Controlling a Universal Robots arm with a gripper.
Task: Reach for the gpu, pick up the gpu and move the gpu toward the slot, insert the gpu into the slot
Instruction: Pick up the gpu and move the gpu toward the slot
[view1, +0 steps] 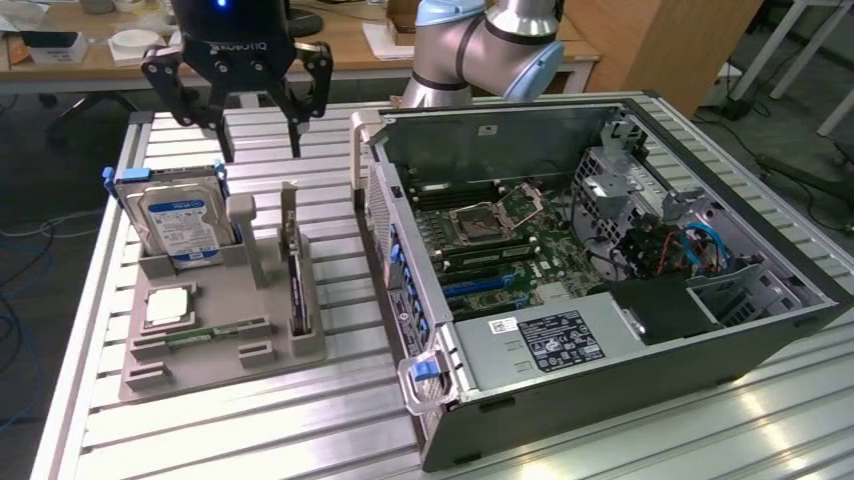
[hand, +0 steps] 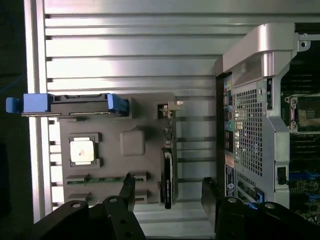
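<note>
Hovering above the ribbed metal desk (view1: 200, 430) with the black hand (view1: 262, 150) spread wide and empty. Reaching, seemingly, for the thin green-and-dark gpu (view1: 296, 290), standing on edge, untouched, in the grey holder tray (view1: 254, 290). Calling for fingers astride its narrow top edge.

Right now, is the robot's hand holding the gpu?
No, the hand hangs open and empty above the gpu standing in the tray.
</note>
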